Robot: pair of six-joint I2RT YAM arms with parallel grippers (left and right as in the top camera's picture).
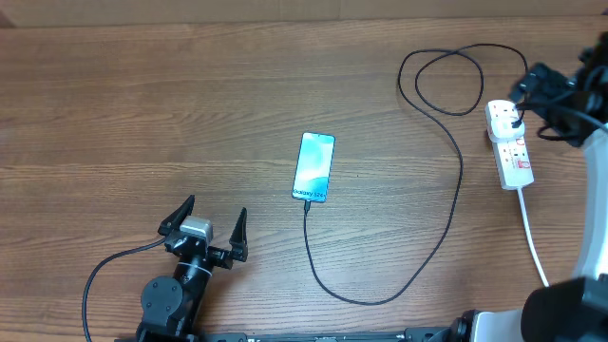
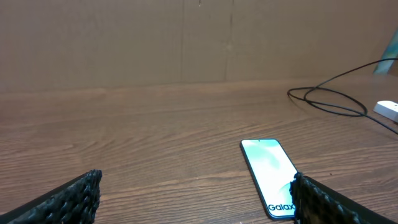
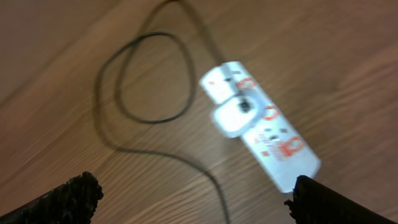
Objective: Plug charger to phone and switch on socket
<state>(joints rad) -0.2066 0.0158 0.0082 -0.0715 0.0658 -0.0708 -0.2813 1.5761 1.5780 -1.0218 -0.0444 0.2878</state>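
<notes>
Spanning every view is a brown wood-grain worktop (image 1: 114, 104), matte, grain running L–R; behind it, in left wrist view, stands a plain brown panel (image 2: 124, 43) w/ a vertical seam. Phone (image 1: 313, 167) lies flat mid-worktop, screen up, lit cyan. Charger (image 1: 452, 217) cable meets phone's near short edge, sweeps in a wide U to the right, loops once at far side, ends at the socket (image 1: 510, 144). Socket lies flat far right, white cord (image 1: 532, 237) trailing toward near edge. Left gripper (image 1: 214, 211) sits near-left of phone, jaws spread wide, holding nothing. Right gripper (image 3: 193, 183) hangs above socket, likewise spread, empty; right wrist view is blurred.
</notes>
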